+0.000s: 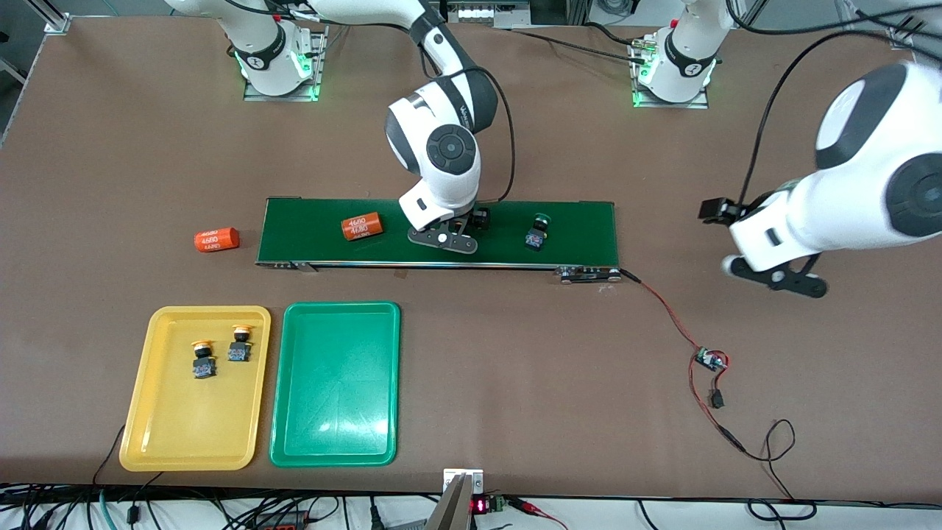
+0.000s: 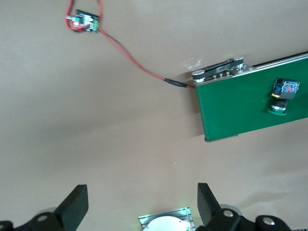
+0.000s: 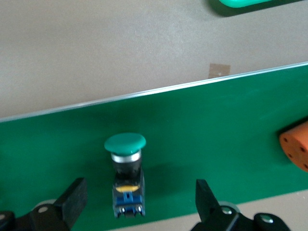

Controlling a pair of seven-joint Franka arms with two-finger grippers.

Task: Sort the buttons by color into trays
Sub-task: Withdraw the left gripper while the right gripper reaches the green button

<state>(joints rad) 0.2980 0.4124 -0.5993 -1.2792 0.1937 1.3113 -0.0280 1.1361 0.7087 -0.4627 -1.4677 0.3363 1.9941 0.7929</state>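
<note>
The right gripper (image 1: pixel 450 237) hangs low over the long green belt (image 1: pixel 574 224), about at its middle, with its fingers (image 3: pixel 72 199) spread wide and nothing between them but air; in the right wrist view a green button (image 3: pixel 125 173) lies on its side on the belt between the two fingers, touching neither. A second green button (image 1: pixel 538 231) lies on the belt nearer the left arm's end, and it also shows in the left wrist view. An orange cylinder (image 1: pixel 361 227) with white numbers rests on the belt toward the right arm's end, and another orange cylinder (image 1: pixel 216 239) lies on the table just off that end of the belt. The left gripper (image 1: pixel 773 276) moves above bare table past the belt's other end, its fingers (image 2: pixel 74 207) wide apart and empty. Nearer the front camera, the yellow tray (image 1: pixel 147 412) holds two yellow buttons (image 1: pixel 204 358) side by side, close but apart. The green tray (image 1: pixel 336 412) sits just beside the yellow one.
</note>
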